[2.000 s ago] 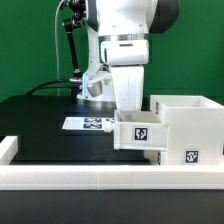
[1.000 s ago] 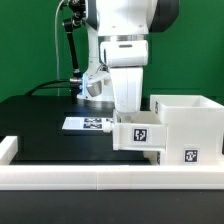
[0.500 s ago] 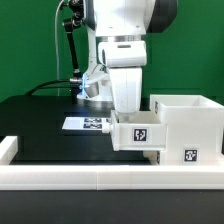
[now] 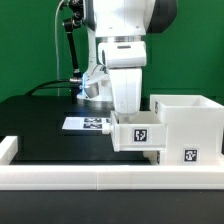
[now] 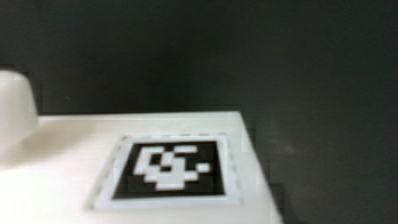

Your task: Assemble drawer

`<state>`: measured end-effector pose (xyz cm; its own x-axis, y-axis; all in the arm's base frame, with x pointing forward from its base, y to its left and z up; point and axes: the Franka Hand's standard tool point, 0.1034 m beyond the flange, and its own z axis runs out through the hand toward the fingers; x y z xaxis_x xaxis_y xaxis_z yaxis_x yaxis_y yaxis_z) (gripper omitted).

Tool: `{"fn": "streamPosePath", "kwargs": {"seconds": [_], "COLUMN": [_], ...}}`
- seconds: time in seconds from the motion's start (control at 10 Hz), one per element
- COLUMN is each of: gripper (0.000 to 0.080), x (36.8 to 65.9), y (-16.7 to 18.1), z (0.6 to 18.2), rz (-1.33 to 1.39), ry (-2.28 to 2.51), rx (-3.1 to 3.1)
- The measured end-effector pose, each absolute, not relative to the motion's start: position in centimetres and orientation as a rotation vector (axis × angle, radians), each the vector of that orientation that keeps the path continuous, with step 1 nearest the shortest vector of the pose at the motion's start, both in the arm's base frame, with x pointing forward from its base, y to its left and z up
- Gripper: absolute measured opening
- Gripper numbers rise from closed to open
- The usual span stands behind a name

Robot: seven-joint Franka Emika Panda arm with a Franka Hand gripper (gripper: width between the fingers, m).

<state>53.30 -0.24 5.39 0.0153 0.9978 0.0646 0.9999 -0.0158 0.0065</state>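
A small white drawer box (image 4: 138, 133) with a black marker tag on its face sits against the larger white drawer housing (image 4: 188, 122) at the exterior view's right. My gripper (image 4: 126, 112) comes straight down behind the small box's near wall and appears shut; the fingertips are hidden by the wall. In the wrist view the box's white tagged surface (image 5: 169, 168) fills the lower part, close under the camera, with black table (image 5: 267, 50) beyond it. No fingers show there.
The marker board (image 4: 86, 124) lies on the black table behind the small box, at the exterior view's left of it. A white rail (image 4: 90, 176) runs along the table's front edge, with a raised end (image 4: 8, 148) at the left.
My gripper and the small drawer box have shifted together very slightly toward the exterior view's left. The housing has shifted very slightly too.
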Motion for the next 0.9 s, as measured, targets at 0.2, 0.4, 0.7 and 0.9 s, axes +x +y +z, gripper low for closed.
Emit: {"fn": "streamPosePath", "kwargs": {"seconds": [0.2,0.4,0.7,0.9], "gripper": [0.0042,0.0042,0.0042,0.0042], "x": [53.31,53.35,53.42,53.42], "y": [-0.12,-0.03,0.21,0.12], "z": [5.42,5.45,5.29,5.29], "rz": [-0.079,-0.08,-0.09,-0.089], "ry": [-2.171,-2.169,-2.169,-2.168], "rx": [-2.213,-2.216,-2.217,-2.218]}}
